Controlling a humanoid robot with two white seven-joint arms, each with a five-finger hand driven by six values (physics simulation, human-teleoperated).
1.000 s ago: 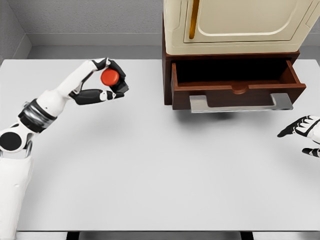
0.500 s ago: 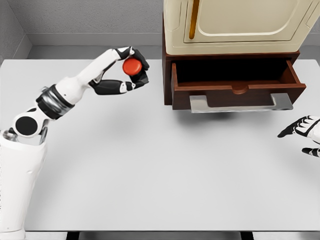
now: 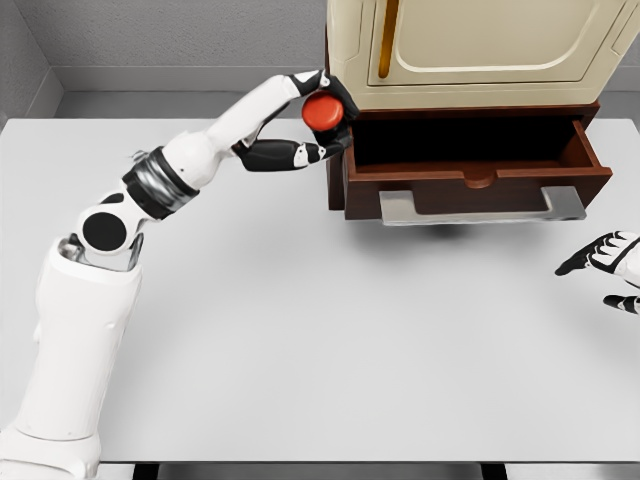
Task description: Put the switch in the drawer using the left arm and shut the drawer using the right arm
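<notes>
Left hand [image 3: 318,125], fingers gripping the red switch [image 3: 321,111], at the open drawer's [image 3: 476,178] left corner; right hand [image 3: 610,268], fingers spread, below-right of the drawer.

The left arm rises from the lower left corner, its white upper segment leaning slightly right to a round black-capped elbow joint, then the forearm stretches diagonally up and to the right, nearly straight, past a grey-and-black banded wrist cuff. The left hand [image 3: 315,125] is raised high, palm turned sideways toward the drawer, with black-tipped fingers [image 3: 330,92] curled over from above and the thumb pressed in from below in a pinch. The right hand [image 3: 612,268] shows only at the right edge, low, its fingers loosely extended and pointing left, holding nothing.
</notes>
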